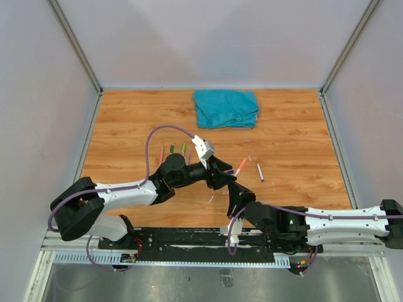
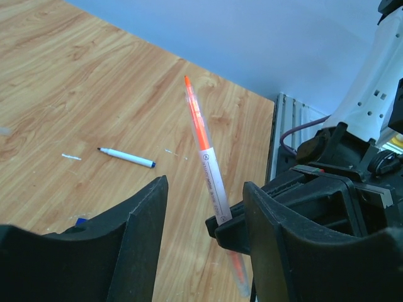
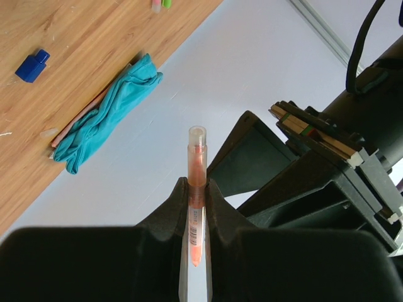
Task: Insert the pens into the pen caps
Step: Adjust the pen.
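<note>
The right gripper (image 3: pixel 196 189) was closed on the orange pen (image 3: pixel 196 165) and held it in the air above the table (image 1: pixel 296 145). The left gripper (image 2: pixel 204 187) was open, one finger on each side of this pen, not touching it. A white pen (image 2: pixel 126 156) lay on the table

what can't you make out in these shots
- Left wrist view: a small blue thing shows only a corner behind the left fingers, so its shape is unclear.
- Right wrist view: two pens are cut off by the top edge.
- Top view: the left arm and right arm cover most of the orange pen. The row of pens is too small to tell capped from uncapped.
</note>
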